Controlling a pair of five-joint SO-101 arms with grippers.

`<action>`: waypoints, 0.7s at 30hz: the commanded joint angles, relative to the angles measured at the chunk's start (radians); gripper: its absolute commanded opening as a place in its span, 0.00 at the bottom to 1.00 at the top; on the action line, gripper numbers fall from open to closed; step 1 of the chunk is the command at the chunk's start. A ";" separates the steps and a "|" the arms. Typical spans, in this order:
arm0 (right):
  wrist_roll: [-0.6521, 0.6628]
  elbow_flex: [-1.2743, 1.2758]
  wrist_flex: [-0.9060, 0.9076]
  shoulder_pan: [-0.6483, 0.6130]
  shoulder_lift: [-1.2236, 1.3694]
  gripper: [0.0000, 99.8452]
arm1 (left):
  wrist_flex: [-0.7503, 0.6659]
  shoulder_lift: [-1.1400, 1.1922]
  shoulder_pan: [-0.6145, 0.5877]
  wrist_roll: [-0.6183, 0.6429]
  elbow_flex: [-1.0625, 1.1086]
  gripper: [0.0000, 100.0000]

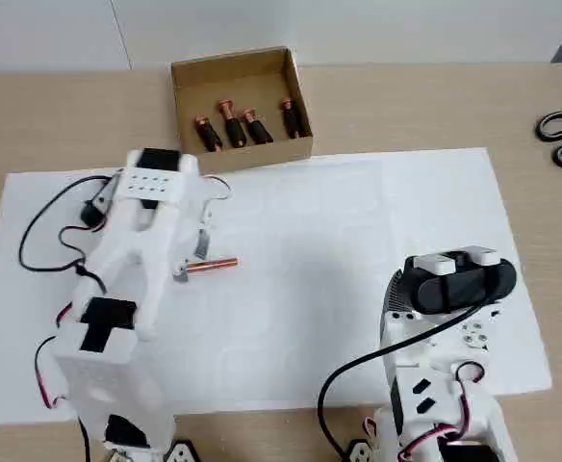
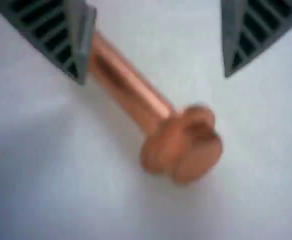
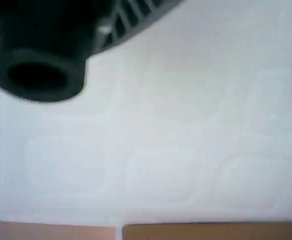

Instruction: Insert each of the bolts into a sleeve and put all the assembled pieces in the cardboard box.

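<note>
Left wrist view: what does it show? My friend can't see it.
A copper bolt lies on white paper between the open fingers of the left gripper, its head toward the camera. One finger overlaps the shaft's far end.

wooden table (image 1: 406,106), white paper sheet (image 1: 358,250), white wall (image 1: 377,29)

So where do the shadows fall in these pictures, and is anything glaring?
High view: even light, no glare on the white sheet, only faint shadows by the arms. Left wrist view: a bright streak runs along the copper bolt, a soft grey shadow beside it. Right wrist view: the black sleeve reads dark, its bore darkest.
</note>
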 commanded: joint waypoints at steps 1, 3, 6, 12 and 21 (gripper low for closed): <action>0.008 -0.005 -0.024 0.007 -0.010 0.00 | -0.011 -0.055 -0.018 0.009 -0.001 0.17; 0.008 -0.005 -0.022 0.007 -0.010 0.00 | -0.015 -0.055 -0.012 0.009 0.022 0.17; 0.008 -0.005 -0.022 0.007 -0.010 0.00 | -0.021 -0.054 -0.008 0.008 0.059 0.17; 0.008 -0.005 -0.022 0.007 -0.010 0.00 | -0.087 -0.054 -0.006 0.008 0.127 0.17; 0.008 -0.005 -0.018 0.010 -0.010 0.00 | -0.285 -0.054 -0.012 0.091 0.229 0.17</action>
